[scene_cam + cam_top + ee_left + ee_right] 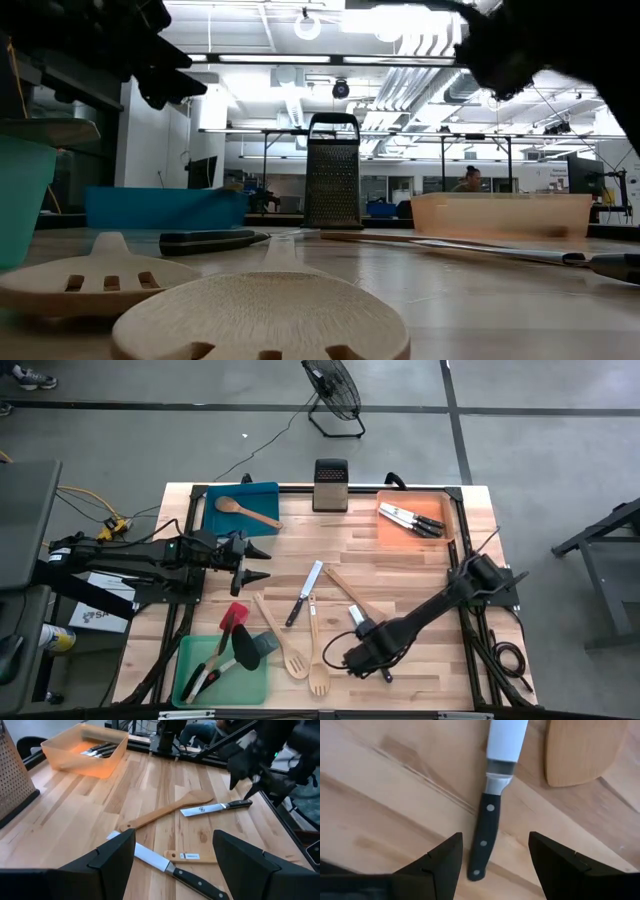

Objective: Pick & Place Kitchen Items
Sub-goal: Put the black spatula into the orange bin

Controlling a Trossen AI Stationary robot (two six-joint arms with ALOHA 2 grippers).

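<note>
Kitchen items lie loose on the wooden table (420,550). A black-handled knife (487,825) lies flat beside a wooden spatula (350,592). My right gripper (495,840) hangs open just above the knife's handle, fingers pointing down, one on each side, touching nothing. From the left wrist view the right gripper (245,772) shows over that knife (215,809). A second knife (305,592), a slotted wooden spoon (283,640) and a wooden fork (317,655) lie in the middle. My left gripper (262,563) waits open at the table's left, raised.
A blue tray (262,492) with a wooden spoon stands far left. An orange tray (452,510) with knives stands far right. A green tray (255,685) with spatulas stands near left, a red spatula (232,618) among them. A metal grater (330,485) stands far centre.
</note>
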